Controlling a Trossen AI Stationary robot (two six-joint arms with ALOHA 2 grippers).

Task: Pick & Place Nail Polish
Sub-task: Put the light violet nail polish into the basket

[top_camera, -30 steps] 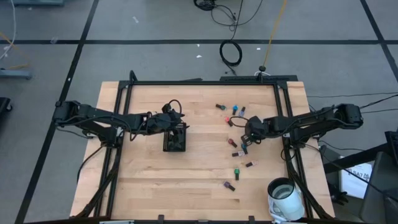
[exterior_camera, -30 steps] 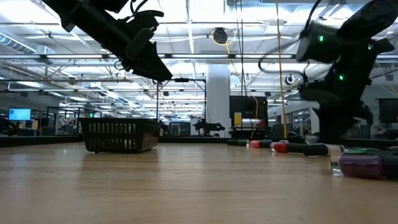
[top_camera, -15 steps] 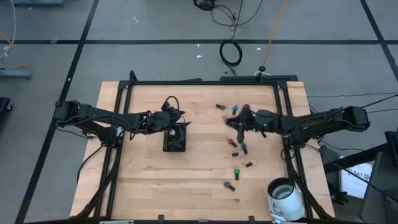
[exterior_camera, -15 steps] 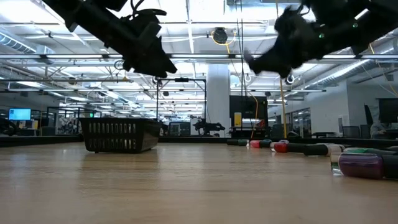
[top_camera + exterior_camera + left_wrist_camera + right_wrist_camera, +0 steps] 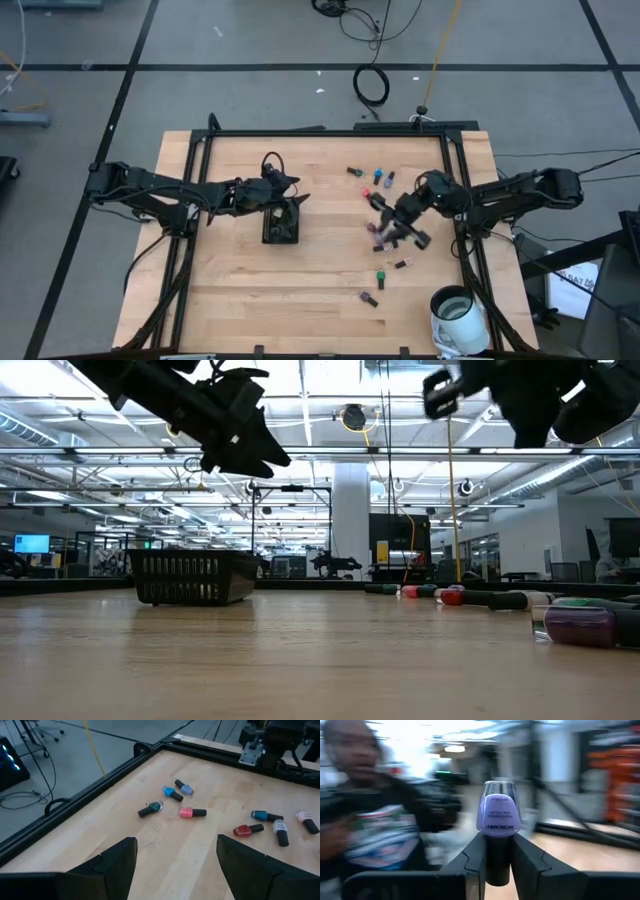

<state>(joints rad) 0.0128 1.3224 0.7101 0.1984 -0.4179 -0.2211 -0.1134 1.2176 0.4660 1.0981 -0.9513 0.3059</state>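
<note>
The right tool [image 5: 498, 862] is clamped on a purple nail polish bottle [image 5: 500, 817] by its dark cap, lifted clear of the worktop [image 5: 320, 270], likely for carrying toward the black basket [image 5: 281, 226]. Other bottles [image 5: 191, 812] lie scattered right of the basket. The left tool [image 5: 175, 865] hangs spread apart above the basket.

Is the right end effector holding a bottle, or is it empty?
Holding one. In the right wrist view the right end effector grips the dark cap of a purple nail polish bottle, its body sticking out beyond the fingers.
</note>
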